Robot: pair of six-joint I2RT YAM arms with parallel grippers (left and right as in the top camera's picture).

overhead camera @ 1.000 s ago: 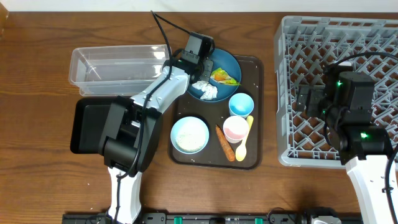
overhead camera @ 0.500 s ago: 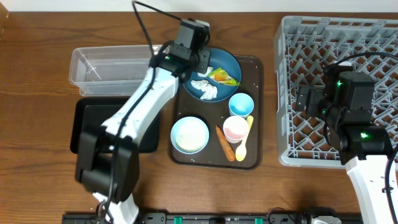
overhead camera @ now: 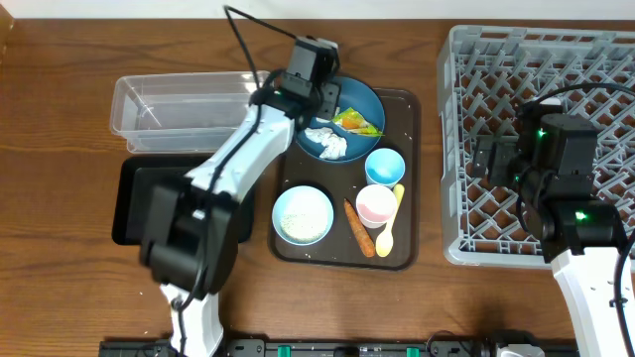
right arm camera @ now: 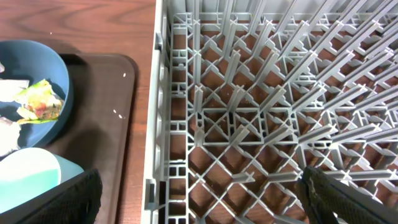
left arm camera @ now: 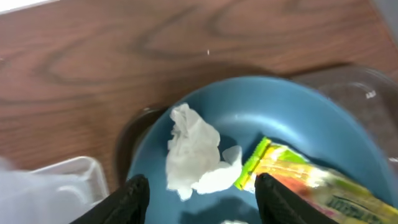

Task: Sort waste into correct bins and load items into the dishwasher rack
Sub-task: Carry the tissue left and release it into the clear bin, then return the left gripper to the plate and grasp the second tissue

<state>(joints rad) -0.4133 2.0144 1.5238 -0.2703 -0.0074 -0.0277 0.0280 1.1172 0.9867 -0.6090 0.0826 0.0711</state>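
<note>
My left gripper point(overhead camera: 322, 96) point(left arm camera: 202, 202) hovers open over the left side of the dark blue plate point(overhead camera: 362, 102) point(left arm camera: 280, 112), nothing between its fingers. Just ahead of it on the plate lie a crumpled white tissue point(left arm camera: 189, 152) point(overhead camera: 328, 143) and the green-orange-yellow wrapper point(left arm camera: 298, 171) point(overhead camera: 357, 122). My right gripper point(right arm camera: 202, 199) point(overhead camera: 488, 159) hangs wide open and empty over the left edge of the grey dishwasher rack point(right arm camera: 261, 124) point(overhead camera: 476, 59). The clear tub point(overhead camera: 179, 109) and the black tray point(overhead camera: 139, 198) sit left of the plate.
A dark brown serving tray point(overhead camera: 407, 109) carries the plate, a light blue cup point(overhead camera: 384, 166), a pink-inside cup point(overhead camera: 376, 204), a white-inside bowl point(overhead camera: 303, 214), an orange carrot piece point(overhead camera: 357, 227) and a pale yellow spoon point(overhead camera: 389, 226). Bare wood shows between tray and rack.
My left gripper went from shut to open, and it rose a little over the plate. The right arm has not moved.
</note>
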